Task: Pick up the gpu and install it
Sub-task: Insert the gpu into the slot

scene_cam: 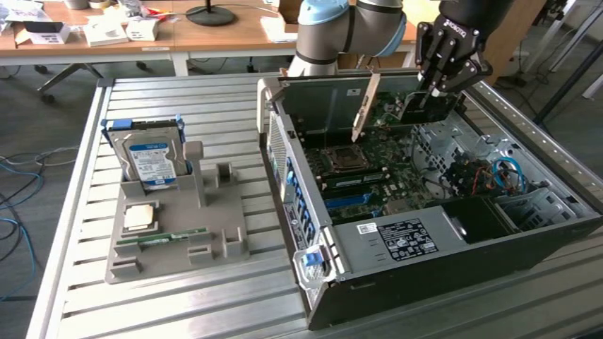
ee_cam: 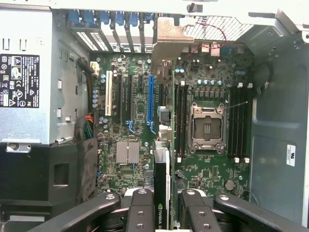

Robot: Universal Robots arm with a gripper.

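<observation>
Farthest toward the exterior view's left, on the slatted metal table: grey holder, hard drive standing upright in it, square chip and thin memory stick lying flat in front. Next across: open computer case lying on its side, motherboard exposed, processor socket near its middle. Toward the exterior view's right, reaching into the case: gripper, clamped tight on the gpu at its black cooler. Holds the card over the motherboard, silver bracket toward the case's rear wall. From the wrist: fingers pinching the card edge-on, just beside the blue slot, between slot and socket. Seated or not: not seated.
</observation>
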